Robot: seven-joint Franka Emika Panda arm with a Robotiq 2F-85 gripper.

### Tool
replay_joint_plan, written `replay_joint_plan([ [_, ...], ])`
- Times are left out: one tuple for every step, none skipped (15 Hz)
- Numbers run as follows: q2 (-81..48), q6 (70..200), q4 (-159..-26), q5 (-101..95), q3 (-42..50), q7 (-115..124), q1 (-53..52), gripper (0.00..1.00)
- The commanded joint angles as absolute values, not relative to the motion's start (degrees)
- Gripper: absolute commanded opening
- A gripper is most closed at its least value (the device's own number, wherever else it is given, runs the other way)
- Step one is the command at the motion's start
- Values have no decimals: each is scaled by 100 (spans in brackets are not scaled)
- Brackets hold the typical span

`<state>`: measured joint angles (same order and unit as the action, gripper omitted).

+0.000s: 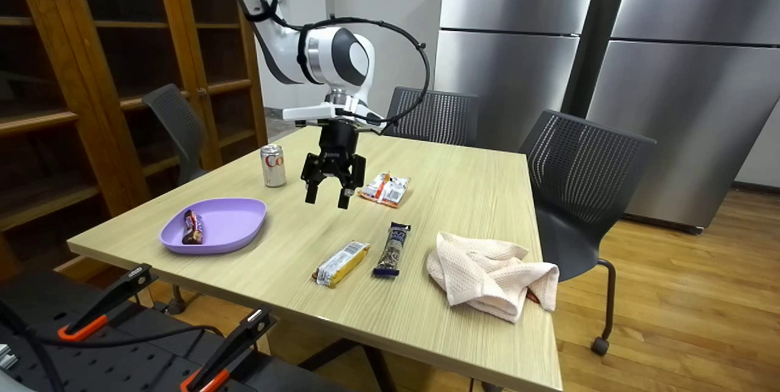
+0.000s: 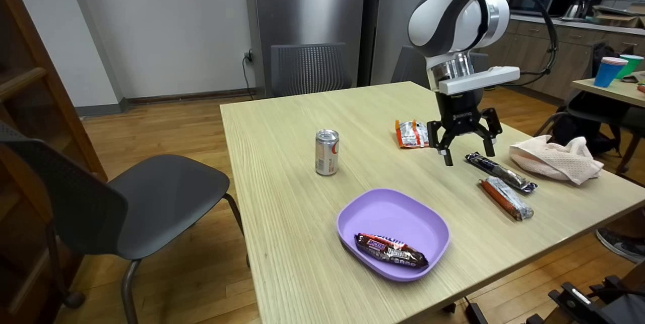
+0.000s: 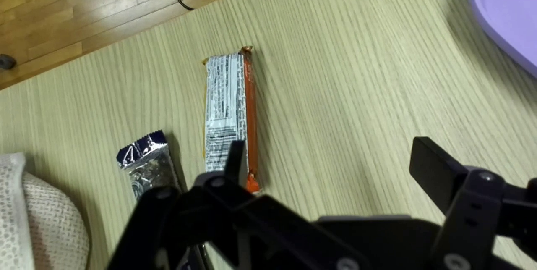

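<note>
Both fingers point(image 3: 436, 169) of my gripper point(image 1: 328, 197) stood spread wide apart, hanging above the table point(image 1: 463, 185), whose pale, finely streaked top filled most of the wrist view. In that view one finger hid part of a white-and-orange wrapped bar point(image 3: 226, 106), which lay flat on the surface; just beside it I saw a dark-ended bar point(image 1: 392, 250), and past that a rumpled cream cloth point(image 1: 487, 276) near the edge. In both exterior views I made out an orange-and-white packet point(image 1: 387, 189), a silver can point(image 2: 327, 152) standing upright and a purple plate point(image 2: 398, 213) with a brown wrapped bar point(image 2: 390, 250) resting in it. Around the table I saw dark grey chairs point(image 1: 585, 178) with perforated backs on a honey-coloured plank floor point(image 1: 701, 300). Farther off, a dark-paned wooden cabinet point(image 1: 122, 50) rose along one side, and tall steel refrigerators point(image 1: 509, 81) stood beside a pale wall point(image 2: 166, 26). Deep in the room, in an exterior view, a blue cup point(image 2: 609, 73) and a green cup point(image 2: 629, 65) stood on another table point(image 2: 617, 93), with a kitchen counter point(image 2: 549, 31) bearing appliances point(image 2: 534, 0) beyond
</note>
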<state>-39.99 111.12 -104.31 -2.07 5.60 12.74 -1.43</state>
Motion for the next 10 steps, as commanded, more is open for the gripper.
replay_joint_plan([
  [-3865, 11578, -10690, -93, 510, 1156, 29, 100],
  [-3841, 11683, -10750, -66, 496, 1063, 91, 100],
  [-3807, 11823, -10843, -66, 496, 990, 138, 100],
  [-3795, 11939, -10911, -74, 506, 962, 165, 100],
  [-3772, 12096, -11010, -78, 516, 930, 200, 100],
  [-3752, 12223, -11101, -70, 512, 875, 248, 100],
  [-3739, 12332, -11178, -58, 508, 824, 291, 100],
  [-3731, 12425, -11258, -47, 503, 775, 327, 100],
  [-3718, 12507, -11336, -28, 495, 714, 369, 100],
  [-3700, 12571, -11416, -6, 487, 656, 409, 100],
])
